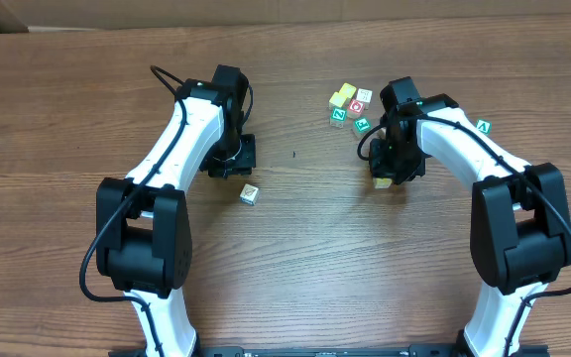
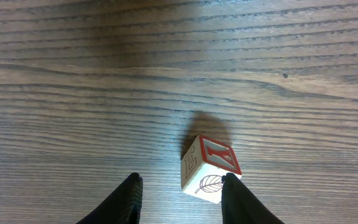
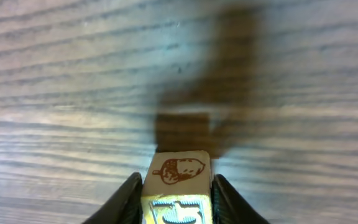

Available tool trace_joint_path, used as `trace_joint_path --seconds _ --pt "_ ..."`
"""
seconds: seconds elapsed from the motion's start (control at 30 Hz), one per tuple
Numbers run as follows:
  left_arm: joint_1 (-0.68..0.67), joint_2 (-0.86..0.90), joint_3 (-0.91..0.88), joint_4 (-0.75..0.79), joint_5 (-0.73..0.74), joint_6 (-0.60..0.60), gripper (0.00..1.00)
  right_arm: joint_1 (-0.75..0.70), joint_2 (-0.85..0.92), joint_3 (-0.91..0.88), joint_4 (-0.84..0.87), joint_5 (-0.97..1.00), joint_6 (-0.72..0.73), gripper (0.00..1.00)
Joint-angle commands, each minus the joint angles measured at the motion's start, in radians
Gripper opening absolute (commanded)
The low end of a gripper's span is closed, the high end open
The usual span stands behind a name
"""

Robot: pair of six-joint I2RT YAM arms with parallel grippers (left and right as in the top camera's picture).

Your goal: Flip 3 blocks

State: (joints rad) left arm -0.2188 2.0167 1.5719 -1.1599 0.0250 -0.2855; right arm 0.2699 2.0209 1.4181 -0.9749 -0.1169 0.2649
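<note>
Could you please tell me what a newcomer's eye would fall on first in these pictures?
First, the right gripper clamped on an acorn block, apparently held just above its shadow on the wooden table. Next, the red Y block lies alone by the open left gripper, next to one finger rather than between the two. A cluster of coloured blocks sits at the far side near the right arm.

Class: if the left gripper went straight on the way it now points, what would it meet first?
Probably the red Y block, just ahead of the left gripper and close to one fingertip; past it is only the wooden table. Depth is hard to judge.
</note>
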Motion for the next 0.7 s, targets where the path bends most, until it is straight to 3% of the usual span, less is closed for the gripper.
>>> trace_joint_path --seconds 0.0,0.33,0.67 --pt "-0.005 0.018 0.014 -0.010 -0.010 -0.006 0.35 0.006 -0.006 -0.005 -0.031 -0.046 -0.003 0.26" --pt "0.000 0.018 0.014 -0.032 -0.050 -0.018 0.36 0.100 -0.006 -0.005 -0.113 -0.046 0.115 0.26" --pt "0.092 0.018 0.014 -0.067 -0.044 -0.027 0.44 0.280 -0.006 -0.005 -0.138 -0.132 0.184 0.30"
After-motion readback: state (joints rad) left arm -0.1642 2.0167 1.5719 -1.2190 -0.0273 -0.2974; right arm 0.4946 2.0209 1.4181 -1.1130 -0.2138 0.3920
